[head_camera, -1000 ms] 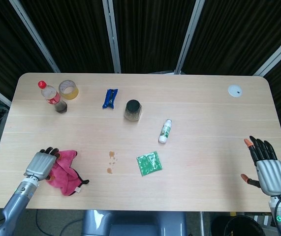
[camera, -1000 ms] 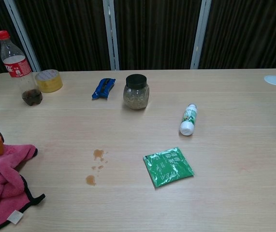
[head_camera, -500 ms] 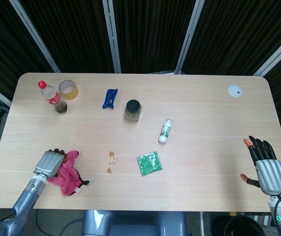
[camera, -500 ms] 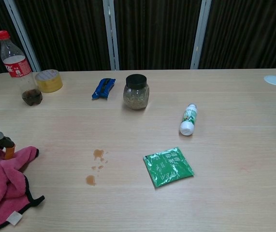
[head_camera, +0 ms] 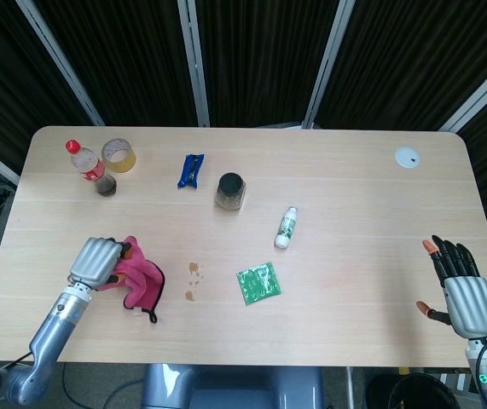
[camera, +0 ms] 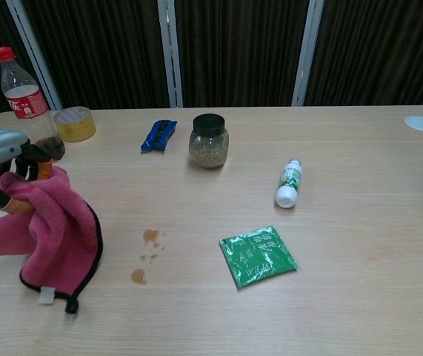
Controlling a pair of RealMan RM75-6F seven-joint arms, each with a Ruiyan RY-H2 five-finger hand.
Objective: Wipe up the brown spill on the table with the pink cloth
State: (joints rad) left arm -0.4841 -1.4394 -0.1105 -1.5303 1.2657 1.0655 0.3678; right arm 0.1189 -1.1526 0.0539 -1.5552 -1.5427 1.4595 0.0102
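Note:
My left hand (head_camera: 98, 262) (camera: 2, 159) grips the pink cloth (head_camera: 141, 281) (camera: 54, 233) and holds it lifted off the table, its black-edged lower part hanging down. The brown spill (head_camera: 194, 279) (camera: 147, 254), a few small drops, lies on the table just right of the hanging cloth. My right hand (head_camera: 462, 288) hovers at the table's near right edge with fingers spread and nothing in it; the chest view does not show it.
A green packet (head_camera: 258, 283) (camera: 258, 256) lies right of the spill. A small white bottle (head_camera: 286, 227), a dark-lidded jar (head_camera: 230, 191), a blue wrapper (head_camera: 191, 170), a cola bottle (head_camera: 89, 168) and a tape roll (head_camera: 118, 155) stand farther back. A white disc (head_camera: 408, 157) sits far right.
My left hand closed on the pink cloth, raised it off the table and carried it right, toward the spill. The right hand has not moved.

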